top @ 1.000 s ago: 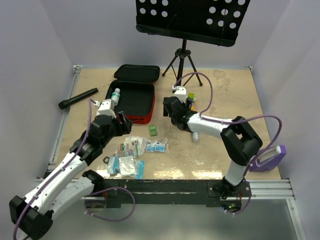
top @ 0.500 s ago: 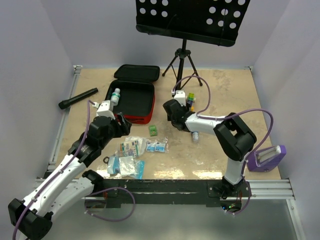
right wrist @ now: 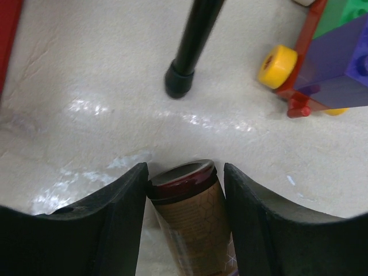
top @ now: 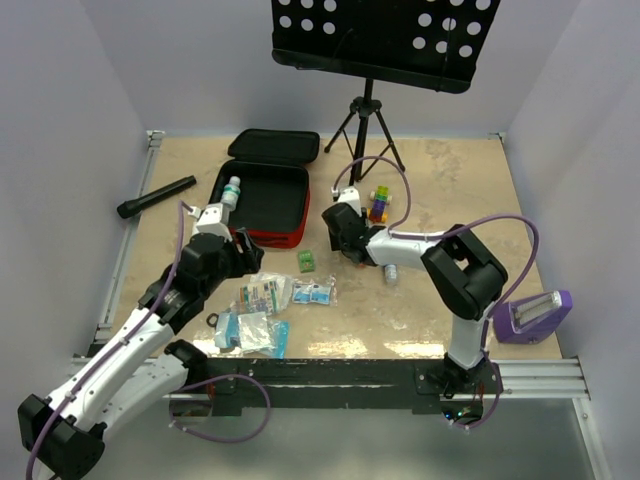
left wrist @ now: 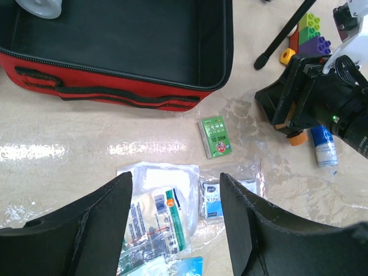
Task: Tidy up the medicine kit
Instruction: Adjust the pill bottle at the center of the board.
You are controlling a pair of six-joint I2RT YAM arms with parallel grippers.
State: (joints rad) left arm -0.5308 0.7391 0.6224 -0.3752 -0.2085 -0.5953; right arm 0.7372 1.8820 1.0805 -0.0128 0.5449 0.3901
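Clamped on a brown bottle (right wrist: 192,215), the right gripper (right wrist: 183,175) has come down close to the desk top, right of the open case (top: 276,237) near the desk's (top: 450,175) far-left corner, ready to stow it; the left gripper (left wrist: 175,198) gapes idle.

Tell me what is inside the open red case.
One small white bottle sits in the far left corner of the red case; the rest of the black lining shows bare. The near left corner is hidden behind the left arm in the top view.
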